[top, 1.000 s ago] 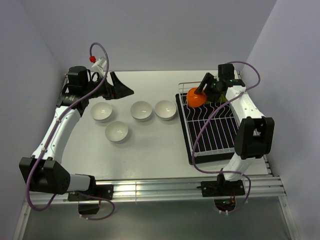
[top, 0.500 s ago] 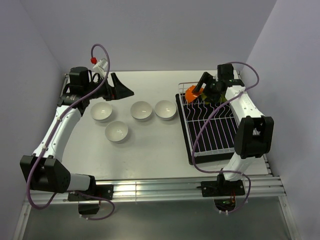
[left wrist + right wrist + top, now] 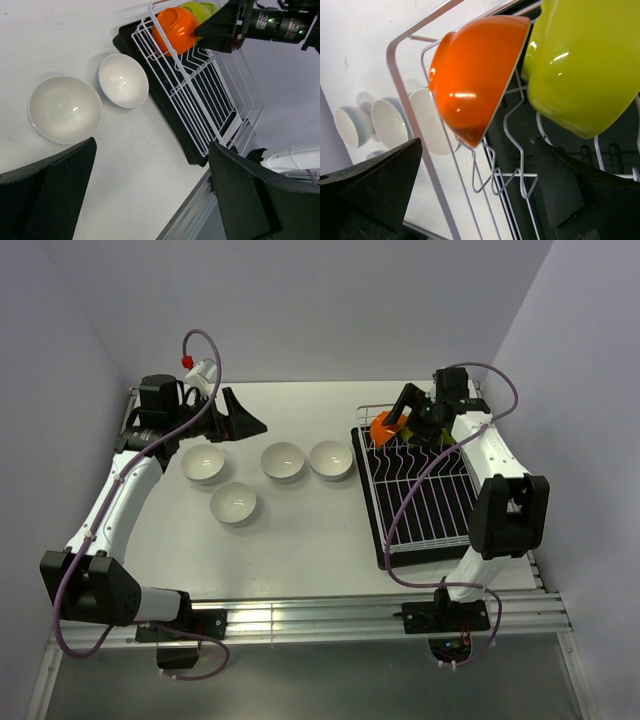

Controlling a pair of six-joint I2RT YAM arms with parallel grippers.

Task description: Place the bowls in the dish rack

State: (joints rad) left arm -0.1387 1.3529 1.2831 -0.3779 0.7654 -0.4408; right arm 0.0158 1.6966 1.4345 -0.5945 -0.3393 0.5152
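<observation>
The orange bowl (image 3: 475, 75) stands on edge between the prongs at the back left corner of the white wire dish rack (image 3: 425, 495). A lime green bowl (image 3: 585, 65) stands just to the right of it. My right gripper (image 3: 480, 200) is open and empty, its fingers apart just in front of the orange bowl (image 3: 383, 427). Four white bowls lie upright on the table: (image 3: 203, 463), (image 3: 283, 461), (image 3: 331, 459), (image 3: 233, 503). My left gripper (image 3: 245, 420) is open and empty, held above the table behind the white bowls. The left wrist view shows two white bowls (image 3: 65, 108), (image 3: 123, 80) and the rack (image 3: 200, 100).
The rack sits on a black tray (image 3: 372, 502) at the right of the table. A metal rail (image 3: 330, 618) runs along the near table edge. Walls close in on the left, back and right.
My right gripper moved the orange bowl back and left, tipped it on edge into the rack prongs and let it go. The left arm has not moved.
</observation>
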